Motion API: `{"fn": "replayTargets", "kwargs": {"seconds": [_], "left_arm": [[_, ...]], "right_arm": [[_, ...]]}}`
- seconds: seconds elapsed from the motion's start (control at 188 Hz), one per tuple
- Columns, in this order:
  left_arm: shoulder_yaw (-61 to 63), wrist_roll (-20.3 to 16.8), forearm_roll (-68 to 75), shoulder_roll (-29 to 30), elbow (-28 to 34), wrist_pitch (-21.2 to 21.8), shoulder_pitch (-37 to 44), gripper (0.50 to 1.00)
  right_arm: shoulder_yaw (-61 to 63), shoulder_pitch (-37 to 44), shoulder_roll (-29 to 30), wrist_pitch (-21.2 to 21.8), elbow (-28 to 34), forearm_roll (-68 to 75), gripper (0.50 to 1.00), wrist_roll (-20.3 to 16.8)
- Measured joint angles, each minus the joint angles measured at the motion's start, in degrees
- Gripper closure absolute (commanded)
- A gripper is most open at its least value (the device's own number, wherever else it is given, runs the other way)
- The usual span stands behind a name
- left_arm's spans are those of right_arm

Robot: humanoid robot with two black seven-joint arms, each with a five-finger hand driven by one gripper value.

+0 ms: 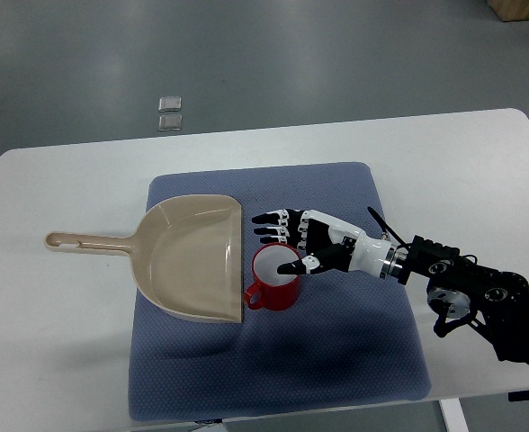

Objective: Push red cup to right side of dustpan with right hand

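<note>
Right hand (305, 238) at red cup (274, 278), centre frame.
Fingers extended, gripping nothing; thumb over the rim; cup just right of beige dustpan (188, 256) on blue mat (336, 360).

Single top view only, steep downward look from the robot's side. Takes in most of the white table (58, 360), grey floor (246, 54) beyond its far edge. Moderate distance. No second view, so no overlap.

Red cup (275, 280) (beige dustpan (191, 256), blue mat (336, 351))
</note>
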Motion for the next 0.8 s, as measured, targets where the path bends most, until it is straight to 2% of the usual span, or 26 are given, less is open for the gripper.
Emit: {"fn": "replayTargets", "kwargs": {"seconds": [0.474,0.559,0.708,0.798], "left_arm": [[0.0,0.0,0.0,0.0,0.0,0.0,0.0,0.5],[0.0,0.0,0.0,0.0,0.0,0.0,0.0,0.5],[0.0,0.0,0.0,0.0,0.0,0.0,0.0,0.5],[0.0,0.0,0.0,0.0,0.0,0.0,0.0,0.5]], "right_arm": [[6.4,5.1,-5.2,0.0,-2.1,0.3,0.564,-0.8],[8.0,5.5,-5.2,0.0,-4.0,2.7,0.564,-5.3],[9.9,6.0,-4.9,0.0,-6.0,10.9,0.564,-16.5],[10.2,7.1,-4.6,-2.0,-6.2,15.4,0.564,-21.7]]}}
